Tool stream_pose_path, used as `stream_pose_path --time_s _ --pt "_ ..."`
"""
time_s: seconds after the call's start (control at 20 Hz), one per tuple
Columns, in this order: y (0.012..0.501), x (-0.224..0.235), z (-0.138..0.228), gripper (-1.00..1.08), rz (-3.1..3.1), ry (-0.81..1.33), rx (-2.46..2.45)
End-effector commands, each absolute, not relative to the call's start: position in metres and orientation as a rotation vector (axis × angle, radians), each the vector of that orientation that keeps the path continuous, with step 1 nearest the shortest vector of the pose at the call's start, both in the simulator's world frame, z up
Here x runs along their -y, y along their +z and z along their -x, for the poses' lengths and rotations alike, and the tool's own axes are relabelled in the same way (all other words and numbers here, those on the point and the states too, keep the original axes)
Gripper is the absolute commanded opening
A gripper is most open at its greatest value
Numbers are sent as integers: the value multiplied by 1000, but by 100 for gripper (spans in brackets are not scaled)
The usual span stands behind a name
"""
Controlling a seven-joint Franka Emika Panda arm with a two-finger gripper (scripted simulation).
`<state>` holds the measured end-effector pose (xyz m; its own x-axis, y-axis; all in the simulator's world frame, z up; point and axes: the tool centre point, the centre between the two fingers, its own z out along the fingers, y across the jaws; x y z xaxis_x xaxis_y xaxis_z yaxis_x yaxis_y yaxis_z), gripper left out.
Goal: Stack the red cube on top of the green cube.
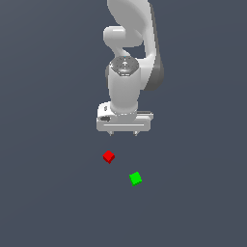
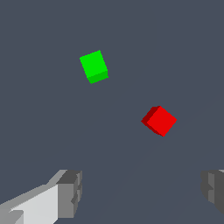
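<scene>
- We see the jaws spread wide and empty, hanging above the worktop (image 1: 43,193).
- The red cube (image 1: 109,157) lies ahead of the jaws, not between them.
- The green cube (image 1: 136,178) sits near it, apart.

There is 1 red cube (image 1: 108,157), at the centre of the exterior view, and 1 green cube (image 1: 136,178), lower right of it: 2 cubes in all. 1 robot arm (image 1: 126,72) carries 1 gripper (image 1: 124,133) with 2 fingers (image 2: 70,192).
</scene>
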<state>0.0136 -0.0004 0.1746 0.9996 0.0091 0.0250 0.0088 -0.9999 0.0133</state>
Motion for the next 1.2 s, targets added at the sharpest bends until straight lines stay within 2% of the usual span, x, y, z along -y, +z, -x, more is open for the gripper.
stream_pose_path --time_s 0.0,0.55,1.15 --pt "175 0 -14 100 -3128 39 -14" --pt "159 10 -22 100 -3126 34 151" --pt "105 46 -43 100 -3056 14 700"
